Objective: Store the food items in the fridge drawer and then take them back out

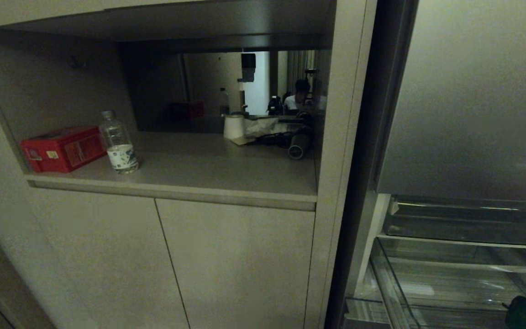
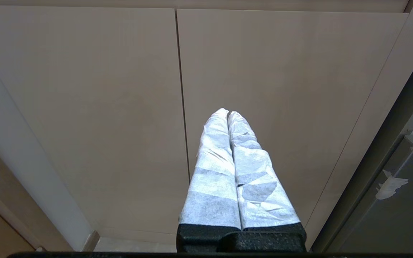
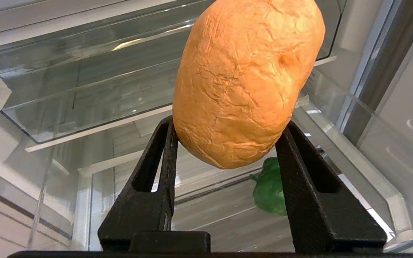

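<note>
Clear drawer bin [image 3: 206,218] floor: green item [image 3: 269,193] lying on it (toward bin's side wall).

Head view dim, underexposed; cabinet niche [image 1: 176,151] shadowed toward 12 o'clock, brightest patch in mirror [image 1: 254,87] at rear. Glare streaks on clear bin [image 1: 450,274] at 4 o'clock. Left wrist view evenly lit, sharp. Right wrist view bright; potato [image 3: 242,82] sharp, shelves behind soft with reflections.

No legible text or labels
</note>
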You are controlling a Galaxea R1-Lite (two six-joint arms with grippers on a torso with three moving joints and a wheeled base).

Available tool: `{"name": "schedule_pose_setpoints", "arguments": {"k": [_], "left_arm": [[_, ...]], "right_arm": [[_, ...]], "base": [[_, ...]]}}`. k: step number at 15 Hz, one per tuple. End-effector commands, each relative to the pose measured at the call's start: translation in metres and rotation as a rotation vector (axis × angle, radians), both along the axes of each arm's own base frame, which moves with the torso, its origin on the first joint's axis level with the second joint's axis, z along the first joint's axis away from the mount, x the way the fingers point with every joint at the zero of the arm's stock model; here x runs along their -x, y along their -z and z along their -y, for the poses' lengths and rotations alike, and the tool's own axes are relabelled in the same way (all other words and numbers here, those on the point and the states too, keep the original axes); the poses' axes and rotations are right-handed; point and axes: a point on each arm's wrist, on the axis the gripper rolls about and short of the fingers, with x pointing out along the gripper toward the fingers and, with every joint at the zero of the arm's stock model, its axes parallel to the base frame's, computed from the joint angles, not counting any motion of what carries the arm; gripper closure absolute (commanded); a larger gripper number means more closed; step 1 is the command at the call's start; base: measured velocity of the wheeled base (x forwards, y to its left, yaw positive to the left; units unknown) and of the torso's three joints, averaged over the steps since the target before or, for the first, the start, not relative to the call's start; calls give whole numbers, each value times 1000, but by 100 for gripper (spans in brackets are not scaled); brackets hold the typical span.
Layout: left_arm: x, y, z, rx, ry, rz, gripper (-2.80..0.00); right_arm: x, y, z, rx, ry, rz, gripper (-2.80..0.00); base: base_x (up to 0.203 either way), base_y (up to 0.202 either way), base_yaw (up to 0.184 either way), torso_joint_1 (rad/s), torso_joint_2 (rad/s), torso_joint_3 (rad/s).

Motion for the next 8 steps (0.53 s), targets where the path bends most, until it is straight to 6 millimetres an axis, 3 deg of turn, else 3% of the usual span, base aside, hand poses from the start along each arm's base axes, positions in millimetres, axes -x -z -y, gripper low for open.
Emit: {"name": "schedule_pose_setpoints", "arguments": {"k": [1, 8], "left_arm": [[0, 0, 0, 0, 0, 0, 0], [0, 0, 0, 0, -1, 0, 0]], "right_arm": [[5, -1, -2, 13, 11, 14, 0], [12, -34, 7, 118, 193, 162, 0]], "base": [[0, 0, 0, 0, 0, 0], [0, 0, 0, 0, 0, 0]]}}
